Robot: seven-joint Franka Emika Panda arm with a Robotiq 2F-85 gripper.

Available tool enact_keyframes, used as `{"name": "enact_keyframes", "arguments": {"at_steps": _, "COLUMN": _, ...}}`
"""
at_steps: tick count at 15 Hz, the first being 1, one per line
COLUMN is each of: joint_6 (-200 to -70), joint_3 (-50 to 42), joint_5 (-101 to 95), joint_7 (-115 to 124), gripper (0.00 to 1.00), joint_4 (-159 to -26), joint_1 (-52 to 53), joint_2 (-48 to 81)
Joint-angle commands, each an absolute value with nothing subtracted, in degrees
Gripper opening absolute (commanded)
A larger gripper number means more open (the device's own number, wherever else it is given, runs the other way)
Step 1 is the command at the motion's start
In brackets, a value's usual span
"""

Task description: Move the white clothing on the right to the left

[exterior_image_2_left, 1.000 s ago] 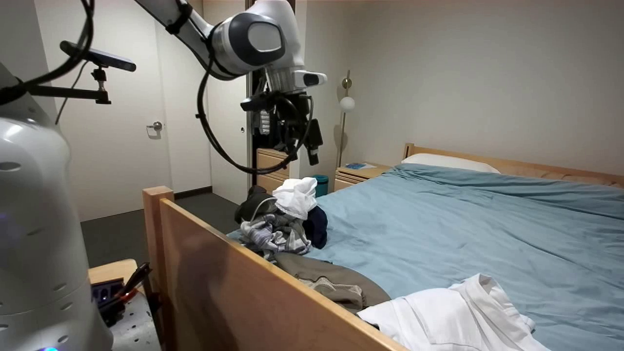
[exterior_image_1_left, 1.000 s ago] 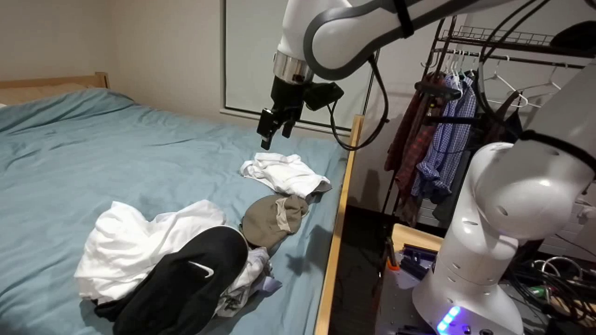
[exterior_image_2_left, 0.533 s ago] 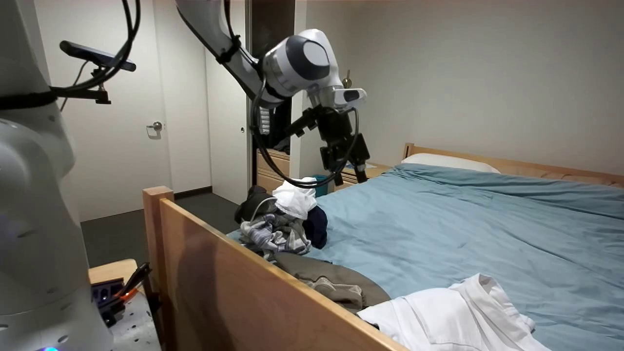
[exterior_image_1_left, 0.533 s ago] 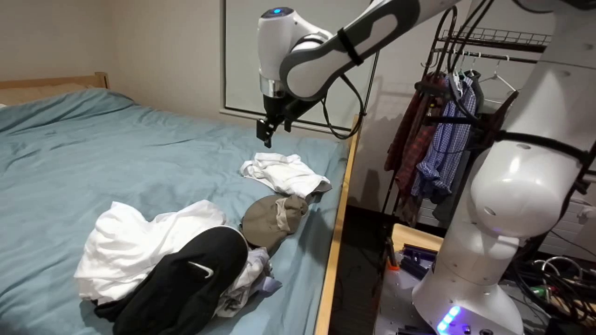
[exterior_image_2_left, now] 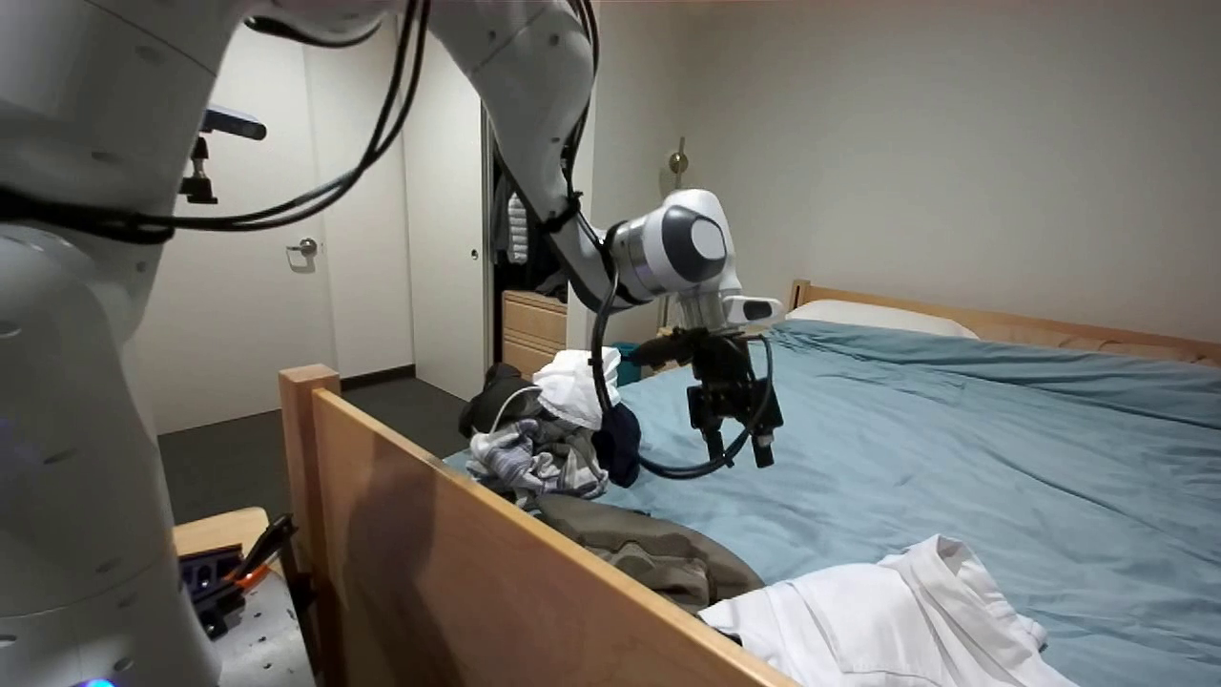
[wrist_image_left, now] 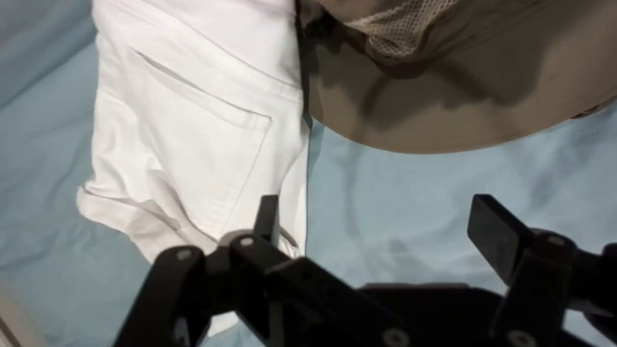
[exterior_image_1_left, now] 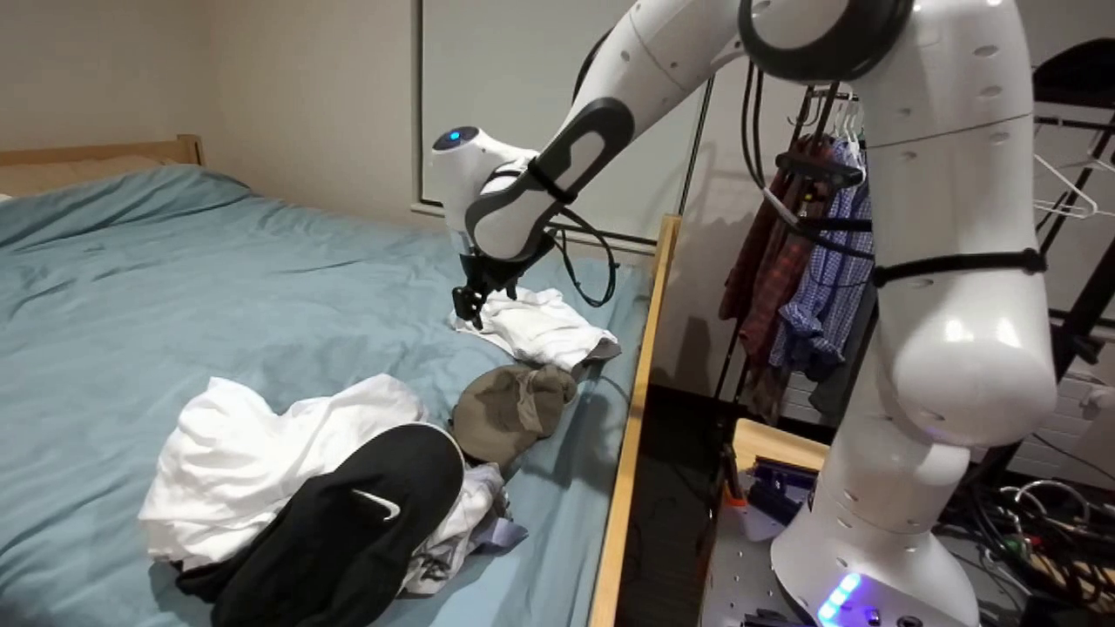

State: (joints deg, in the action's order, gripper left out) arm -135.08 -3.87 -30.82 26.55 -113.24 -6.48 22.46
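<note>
White clothing with a pocket lies crumpled on the blue bed, near the wooden rail; it shows in both exterior views [exterior_image_1_left: 549, 331] [exterior_image_2_left: 868, 620] and at the left of the wrist view [wrist_image_left: 193, 149]. My gripper [exterior_image_1_left: 491, 308] is open and empty above the bed, apart from the cloth; it also shows in an exterior view [exterior_image_2_left: 742, 456]. In the wrist view the gripper [wrist_image_left: 378, 217] has its left finger over the clothing's edge and its right finger over blue sheet. The left finger hides part of the cloth.
A brown hat [exterior_image_1_left: 496, 414] [wrist_image_left: 434, 125] lies beside the white clothing. A pile with another white cloth [exterior_image_1_left: 261, 461] [exterior_image_2_left: 577, 386], a black cap [exterior_image_1_left: 348, 531] and grey clothes [exterior_image_2_left: 539, 458] lies beyond the hat. A wooden bed rail [exterior_image_1_left: 636, 392] [exterior_image_2_left: 496, 544] stands along the robot's side.
The arm has reached out and lowered my gripper toward the bed, close to the white clothing. The gripper stays open. The clothes have not moved.
</note>
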Motion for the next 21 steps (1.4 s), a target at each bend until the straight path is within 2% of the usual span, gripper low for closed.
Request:
{"name": "enact_keyframes", "arguments": {"at_steps": 1, "joint_6": -136.36, "joint_3": -7.36, "joint_5": -27.88, "joint_7": 24.83, "gripper": 1.00, "joint_4": -112.10, "joint_1": -3.59, "joint_2": 24.43}}
{"name": "enact_keyframes", "arguments": {"at_steps": 8, "joint_6": -133.87, "joint_3": -7.84, "joint_5": -25.02, "joint_7": 23.21, "gripper": 1.00, "joint_4": -107.47, "joint_1": -3.04, "joint_2": 28.15}}
{"name": "enact_keyframes", "arguments": {"at_steps": 13, "joint_6": -128.73, "joint_3": -10.75, "joint_5": -20.66, "joint_7": 25.65, "gripper": 1.00, "joint_4": -101.76, "joint_1": -2.08, "joint_2": 33.41}}
{"name": "enact_keyframes", "arguments": {"at_steps": 21, "joint_6": -128.08, "joint_3": -17.77, "joint_5": -22.49, "joint_7": 33.11, "gripper": 1.00, "joint_4": -91.73, "joint_1": 0.91, "joint_2": 46.77}}
